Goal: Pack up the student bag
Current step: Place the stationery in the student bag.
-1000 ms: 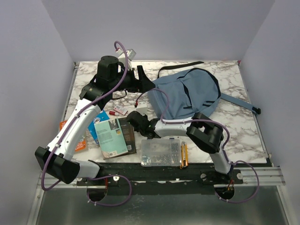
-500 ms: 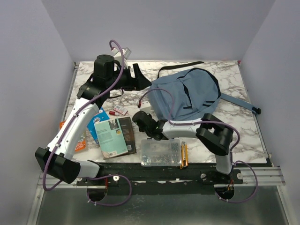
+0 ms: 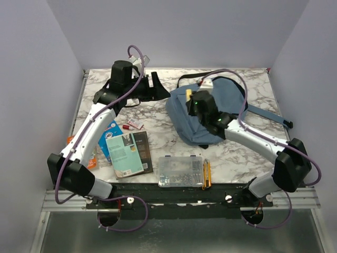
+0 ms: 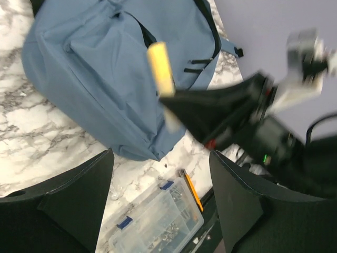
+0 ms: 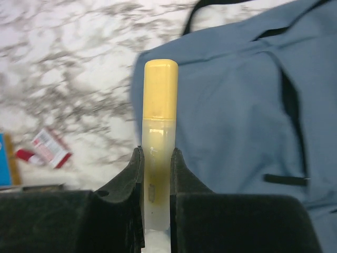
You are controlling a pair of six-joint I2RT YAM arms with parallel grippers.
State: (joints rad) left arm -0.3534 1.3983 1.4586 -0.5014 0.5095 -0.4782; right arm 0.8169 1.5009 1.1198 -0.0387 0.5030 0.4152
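The student bag point(image 3: 230, 92) lies at the back right of the table, blue-grey, its front pocket facing up. My right gripper point(image 3: 190, 101) hovers over the bag's left part, shut on a clear tube with a yellow cap point(image 3: 188, 94). In the right wrist view the tube point(image 5: 159, 121) stands upright between the fingers point(image 5: 129, 179), with the bag point(image 5: 237, 105) behind it. My left gripper point(image 3: 158, 87) is open and holds nothing, just left of the bag. The left wrist view shows the bag point(image 4: 105, 68), the tube point(image 4: 160, 66) and the open left gripper point(image 4: 160, 195).
A clear parts box point(image 3: 180, 170) and a yellow cutter point(image 3: 206, 174) lie near the front edge. A book point(image 3: 126, 153) lies to their left, with blue point(image 3: 108, 138) and orange point(image 3: 90, 159) items beside it. A small red-and-white packet point(image 3: 133, 125) sits mid-table.
My right arm has risen from the table's middle near the book and swung back over the bag, carrying the tube. The left arm has barely moved.
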